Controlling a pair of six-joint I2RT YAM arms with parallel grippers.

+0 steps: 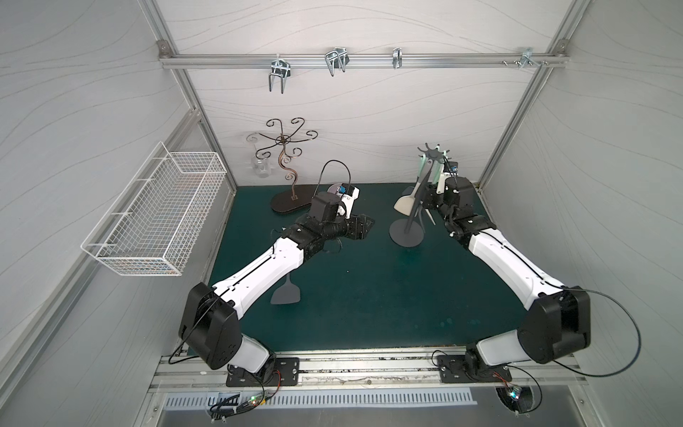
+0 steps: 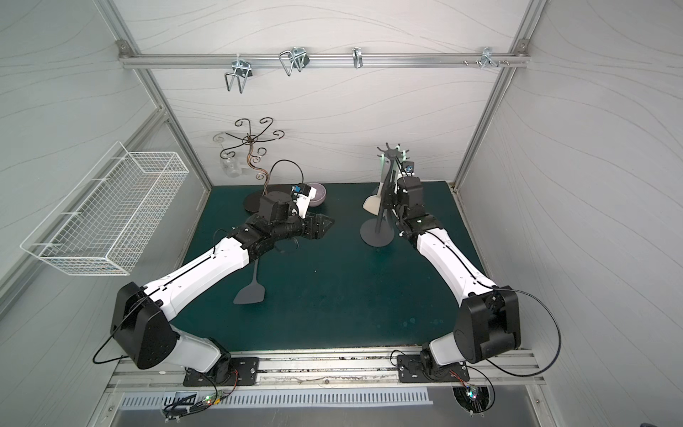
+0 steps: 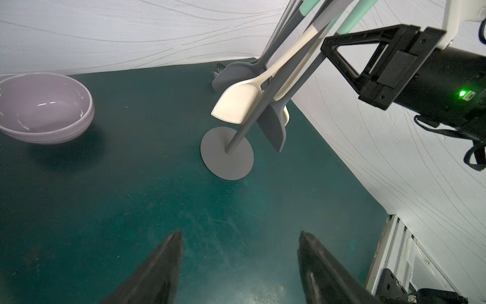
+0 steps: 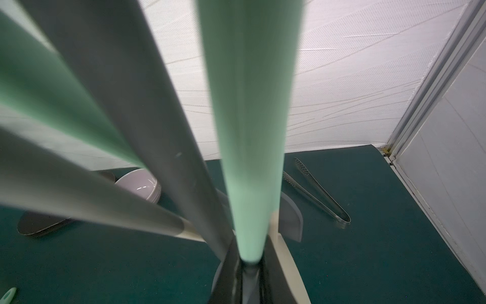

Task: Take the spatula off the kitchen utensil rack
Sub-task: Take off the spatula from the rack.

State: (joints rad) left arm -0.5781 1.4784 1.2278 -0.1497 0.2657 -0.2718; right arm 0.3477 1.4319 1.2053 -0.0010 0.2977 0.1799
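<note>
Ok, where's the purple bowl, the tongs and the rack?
Purple bowl (image 3: 44, 102): left wrist view, its bare inside.
Tongs (image 4: 342, 220): right wrist view, the joined end.
Rack (image 3: 231, 165): left wrist view, the round base.

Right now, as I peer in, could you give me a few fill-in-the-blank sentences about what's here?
The left claw is ___, holding nothing.
The right claw grips a utensil by its ___.
The base of the rack is ___ in shape.
The wire basket hangs on a ___.
Missing words: open, handle, round, wall.
</note>
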